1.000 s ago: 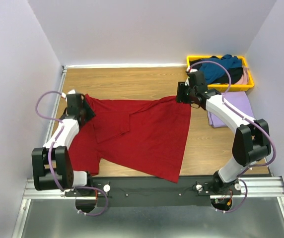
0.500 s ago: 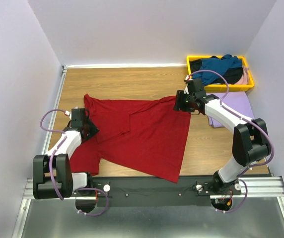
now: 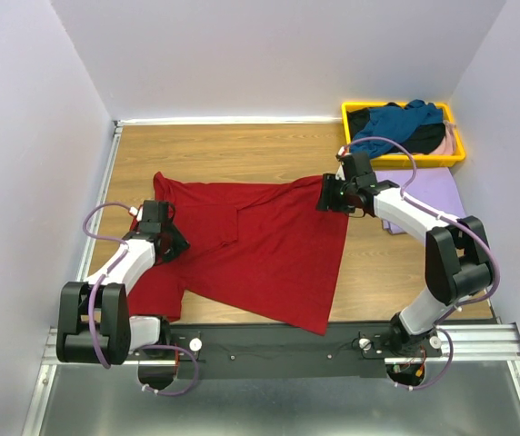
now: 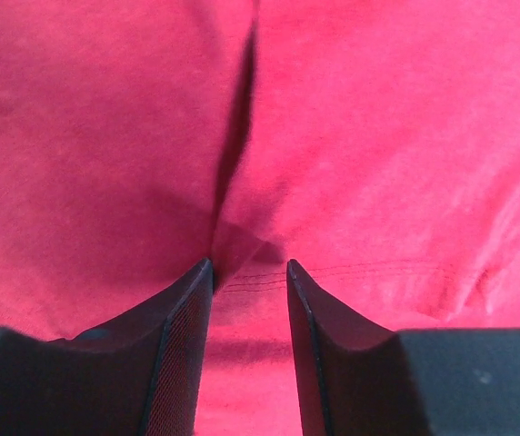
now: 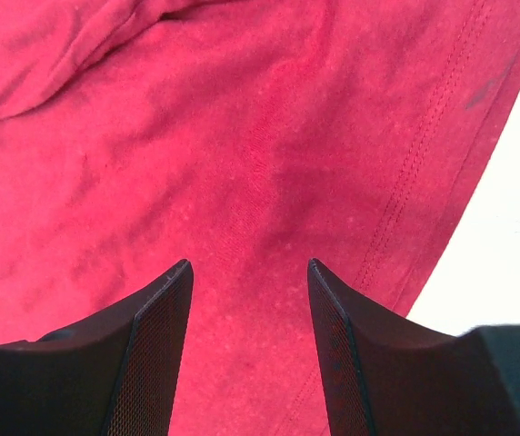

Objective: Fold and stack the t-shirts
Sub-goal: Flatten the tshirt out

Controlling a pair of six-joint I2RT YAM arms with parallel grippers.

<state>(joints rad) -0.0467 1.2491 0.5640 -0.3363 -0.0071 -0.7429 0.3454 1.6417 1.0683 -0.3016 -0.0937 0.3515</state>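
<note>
Lavender t-shirt (image 3: 442,186) half hidden behind right arm (image 3: 419,211). Dark red t-shirt (image 3: 269,254) spread on wooden counter (image 3: 224,150). Left end effector (image 4: 249,263) on its left side, tips parted at a cloth ridge, grip impossible to judge. Right end effector (image 5: 249,263) open over far right corner. Pale walls (image 3: 287,54) around.

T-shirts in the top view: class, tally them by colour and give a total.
Dark red t-shirt: 1
Lavender t-shirt: 1
Teal blue t-shirt: 1
Black t-shirt: 1
Pale pink t-shirt: 1
Total: 5
</note>
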